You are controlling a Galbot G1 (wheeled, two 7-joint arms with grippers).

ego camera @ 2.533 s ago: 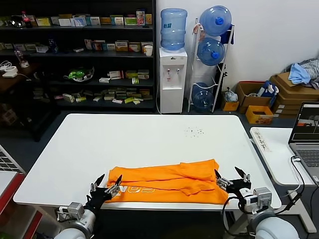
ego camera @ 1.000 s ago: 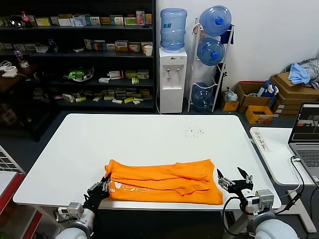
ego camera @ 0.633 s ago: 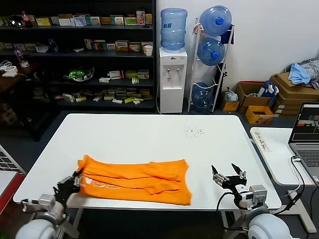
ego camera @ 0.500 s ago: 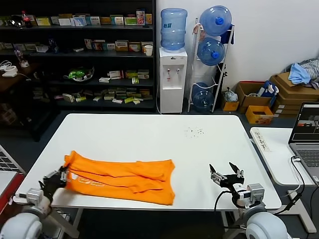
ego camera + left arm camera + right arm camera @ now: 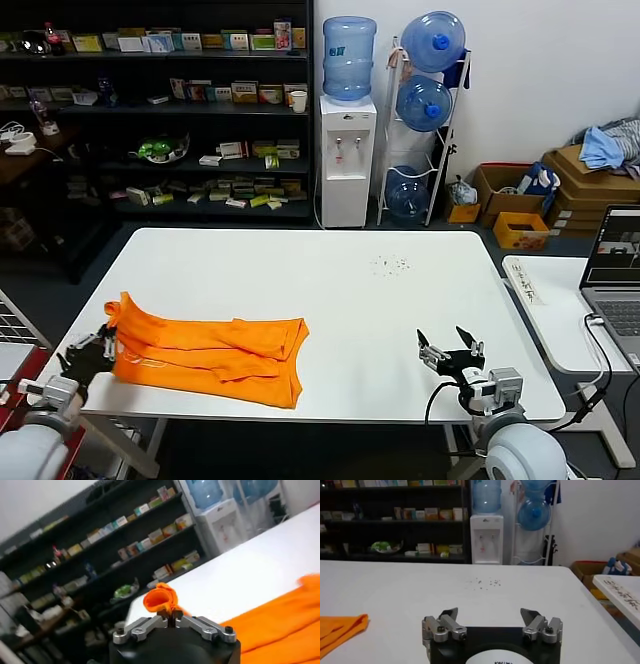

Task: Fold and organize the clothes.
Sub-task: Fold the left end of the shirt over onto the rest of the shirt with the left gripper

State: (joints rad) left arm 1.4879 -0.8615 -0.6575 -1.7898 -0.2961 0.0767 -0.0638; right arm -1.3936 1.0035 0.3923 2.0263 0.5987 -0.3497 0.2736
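Observation:
The orange T-shirt [image 5: 205,347] lies folded into a long band at the front left of the white table [image 5: 330,290]. My left gripper [image 5: 98,345] is at the table's left front corner, shut on the shirt's left end; in the left wrist view a bunched fold of the orange T-shirt [image 5: 161,598] sticks up from my left gripper [image 5: 169,614]. My right gripper [image 5: 446,352] is open and empty over the table's front right, well clear of the shirt. In the right wrist view my right gripper [image 5: 492,618] is spread wide, and the T-shirt's edge [image 5: 342,628] shows far off.
A laptop [image 5: 613,270] sits on a side table to the right. Shelves [image 5: 160,110], a water dispenser [image 5: 346,150] and cardboard boxes with a bluish cloth heap [image 5: 607,145] stand behind the table. Small dark specks [image 5: 390,265] mark the tabletop.
My left gripper closed on the shirt's left end and dragged the shirt to the left along the front edge. My right gripper stayed open and drifted slightly left.

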